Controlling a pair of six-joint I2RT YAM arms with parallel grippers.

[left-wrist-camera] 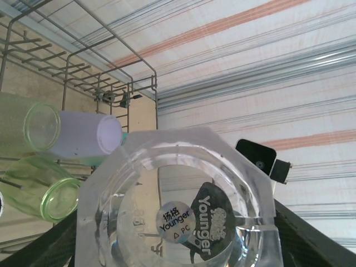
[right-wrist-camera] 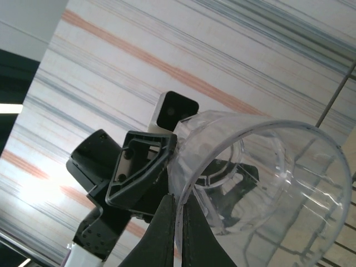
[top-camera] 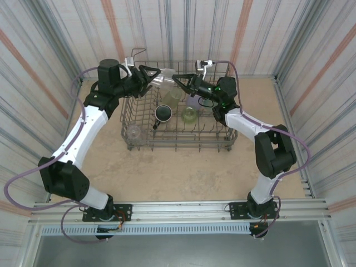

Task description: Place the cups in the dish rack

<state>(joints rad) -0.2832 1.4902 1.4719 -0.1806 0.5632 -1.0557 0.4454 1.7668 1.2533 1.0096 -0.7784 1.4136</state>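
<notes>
The left tool (top-camera: 156, 78) is straddling the base of a clear faceted plastic tumbler (top-camera: 166, 79) above the far edge of the grey wire dish rack (top-camera: 125, 119); it is gripping. The right tool (top-camera: 178, 80) is clamping the rim. A mistimed release would risk a drop. Both arms are reaching inward, elbows bowed outward.

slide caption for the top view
right gripper pinches clear cup at the rim, left gripper around its base, over dish rack
</notes>
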